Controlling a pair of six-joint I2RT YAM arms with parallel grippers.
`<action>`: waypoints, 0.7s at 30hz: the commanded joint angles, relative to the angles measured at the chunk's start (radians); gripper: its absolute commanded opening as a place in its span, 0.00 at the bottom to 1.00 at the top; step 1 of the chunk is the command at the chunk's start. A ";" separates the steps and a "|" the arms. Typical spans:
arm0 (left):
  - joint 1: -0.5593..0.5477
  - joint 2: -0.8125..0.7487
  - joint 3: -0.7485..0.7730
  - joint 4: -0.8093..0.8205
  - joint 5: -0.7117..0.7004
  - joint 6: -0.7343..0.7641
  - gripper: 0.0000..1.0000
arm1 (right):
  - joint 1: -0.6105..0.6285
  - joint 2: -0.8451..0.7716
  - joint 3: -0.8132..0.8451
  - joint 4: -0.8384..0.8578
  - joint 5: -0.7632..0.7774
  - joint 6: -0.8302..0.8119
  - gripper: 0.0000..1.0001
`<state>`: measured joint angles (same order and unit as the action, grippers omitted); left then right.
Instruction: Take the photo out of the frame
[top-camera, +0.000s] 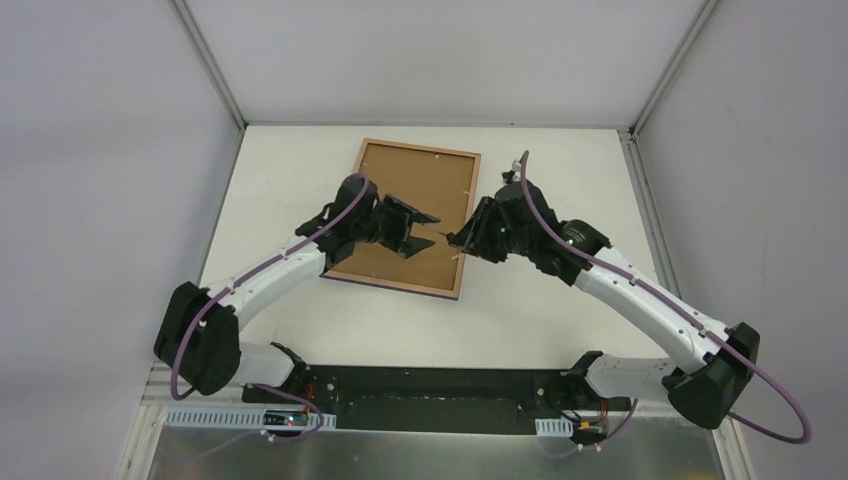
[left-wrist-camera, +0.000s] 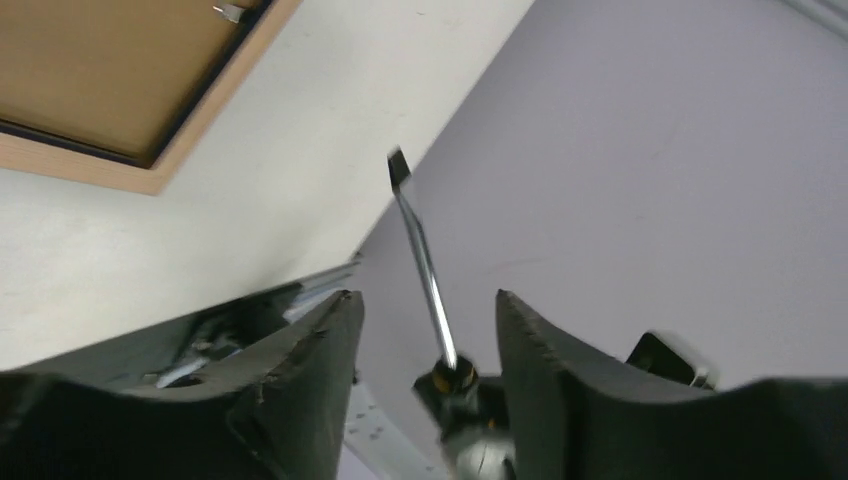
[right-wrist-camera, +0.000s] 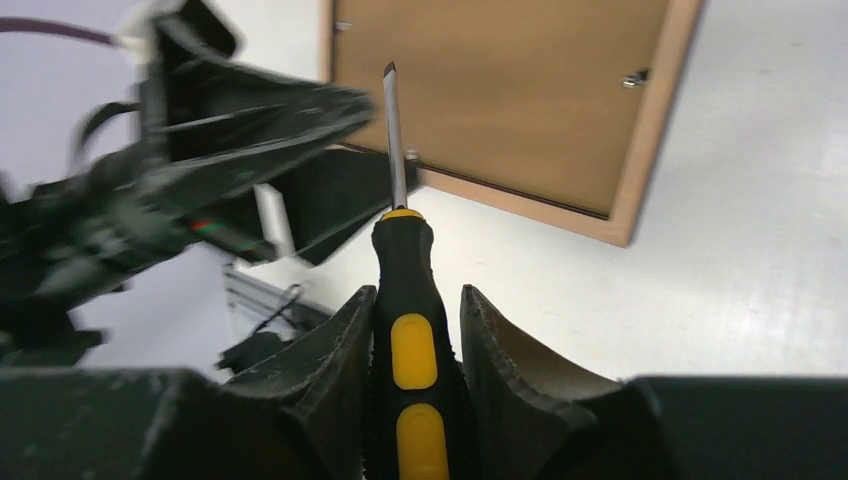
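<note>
Right pincer (right-wrist-camera: 417, 296) clamps a black-and-yellow-handled steel screwdriver (right-wrist-camera: 402, 250), left pincer (left-wrist-camera: 425, 302) released around its shaft; a weak grip might drop it onto the wood-edged frame (right-wrist-camera: 650, 130) ahead.

The frame (right-wrist-camera: 655, 120) shows a rim of pale, matt wood with a thin dark inner edge. Its backing board (right-wrist-camera: 500, 90) is brown, matt and finely grained, like fibreboard, and carries a small shiny metal clip (right-wrist-camera: 634, 77). The screwdriver (right-wrist-camera: 402, 270) has a glossy metal shaft and a black handle with smooth yellow plastic inlays. The right pincer (right-wrist-camera: 417, 295) has matt black fingers (right-wrist-camera: 510, 350), scuffed at the edges. The tabletop (right-wrist-camera: 760, 250) is white and matt.
</note>
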<state>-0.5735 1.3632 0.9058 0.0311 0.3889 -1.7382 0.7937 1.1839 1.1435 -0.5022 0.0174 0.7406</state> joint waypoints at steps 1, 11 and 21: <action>0.076 -0.145 -0.036 -0.266 -0.043 0.244 0.59 | -0.005 0.025 0.043 -0.185 0.034 -0.129 0.00; 0.298 -0.051 0.217 -0.766 -0.210 1.108 0.71 | -0.007 0.118 0.090 -0.325 -0.008 -0.306 0.00; 0.417 0.137 0.274 -0.797 -0.286 1.360 0.71 | -0.004 0.334 0.307 -0.506 0.049 -0.538 0.00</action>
<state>-0.1802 1.4528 1.1198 -0.7029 0.1730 -0.5591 0.7895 1.4776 1.3457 -0.9092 0.0219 0.3237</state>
